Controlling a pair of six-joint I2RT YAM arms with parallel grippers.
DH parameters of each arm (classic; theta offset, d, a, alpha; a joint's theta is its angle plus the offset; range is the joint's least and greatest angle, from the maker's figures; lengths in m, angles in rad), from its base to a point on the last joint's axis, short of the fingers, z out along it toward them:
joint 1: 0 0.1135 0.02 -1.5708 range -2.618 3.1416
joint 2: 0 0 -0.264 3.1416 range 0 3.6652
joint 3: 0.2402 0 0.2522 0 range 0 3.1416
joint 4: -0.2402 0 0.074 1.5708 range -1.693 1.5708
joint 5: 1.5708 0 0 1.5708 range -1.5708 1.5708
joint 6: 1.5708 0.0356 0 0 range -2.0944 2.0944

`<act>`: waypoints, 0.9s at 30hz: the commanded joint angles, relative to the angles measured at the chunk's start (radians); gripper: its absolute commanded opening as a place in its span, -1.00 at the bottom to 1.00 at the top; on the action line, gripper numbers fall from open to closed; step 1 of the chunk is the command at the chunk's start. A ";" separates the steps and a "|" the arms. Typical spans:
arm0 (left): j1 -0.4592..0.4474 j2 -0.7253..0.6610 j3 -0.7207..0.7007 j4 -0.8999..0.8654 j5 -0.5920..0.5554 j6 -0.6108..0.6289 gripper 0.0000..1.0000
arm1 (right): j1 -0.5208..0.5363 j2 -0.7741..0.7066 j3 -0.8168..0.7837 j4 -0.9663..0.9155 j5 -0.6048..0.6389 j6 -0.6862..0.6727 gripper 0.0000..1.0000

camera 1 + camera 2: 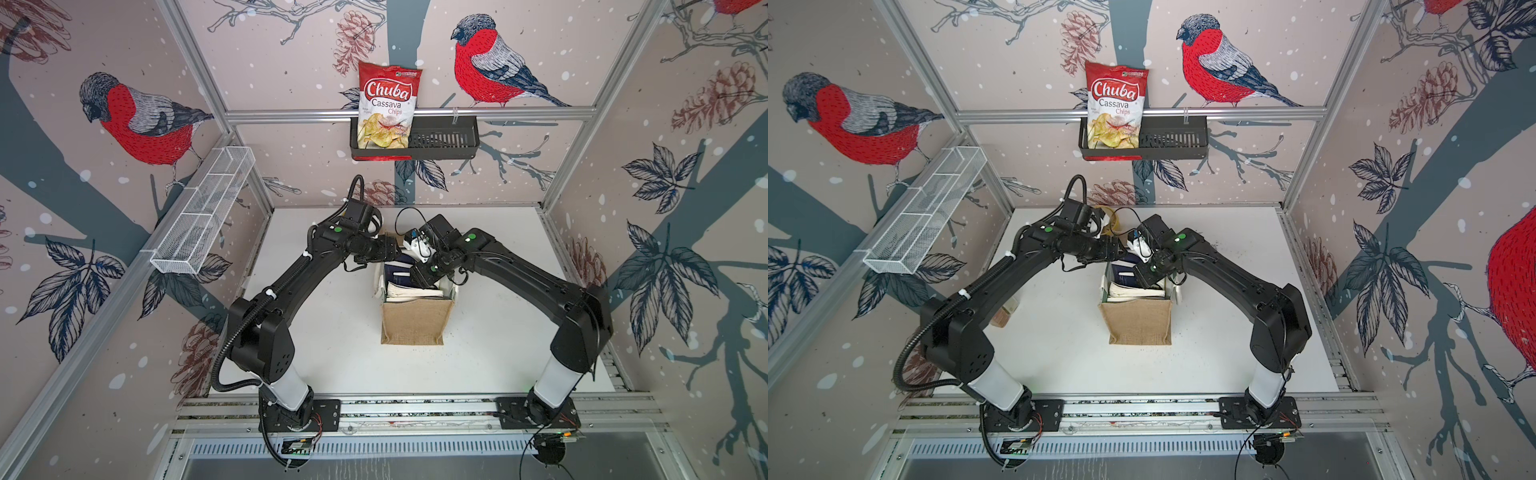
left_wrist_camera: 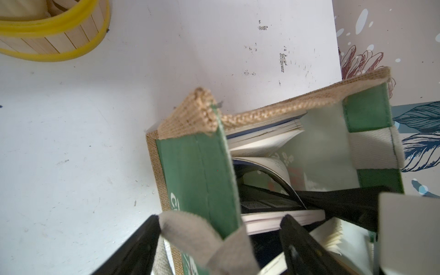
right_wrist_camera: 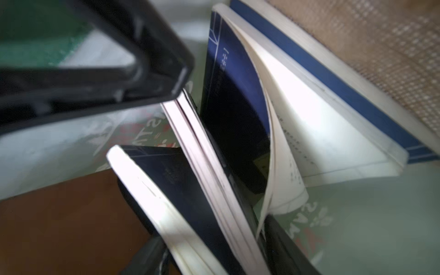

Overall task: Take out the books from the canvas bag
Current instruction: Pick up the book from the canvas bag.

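Scuffed white tabletop (image 1: 332,353) across the cell floor, and dead centre on it stands the canvas bag (image 1: 415,324): boxy tan jute, upright, mouth open. Its green side panels carry white lettering, of which only a "C" shows in the left wrist view. Up at twelve o'clock from it, on the back wall, a red and white chips bag (image 1: 388,104) reads "Chuba Cassava Chips" and stands in a black basket (image 1: 449,137). The books (image 1: 411,286) sit inside the bag, thin paperbacks leaning and fanned, with navy covers and cream page edges. One cover has a vertical line of pale print, too blurred to read. At the bag's eleven o'clock corner the left fingers (image 2: 133,250) stand wide apart, astride the green wall and a white handle strap, not pinching it. From one o'clock the right fingers (image 3: 131,71) are down among the books with page edges between them; clamped or not, I cannot tell.
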 commanded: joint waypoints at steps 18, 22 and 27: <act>0.000 0.011 0.007 0.004 0.008 -0.002 0.62 | 0.021 -0.056 -0.036 -0.093 0.079 0.035 -0.07; 0.000 0.021 0.020 0.001 0.003 -0.002 0.62 | 0.032 -0.056 -0.041 -0.083 0.079 0.044 0.07; 0.000 0.026 0.030 -0.002 -0.006 -0.006 0.65 | 0.031 -0.035 -0.037 -0.062 0.118 0.058 0.65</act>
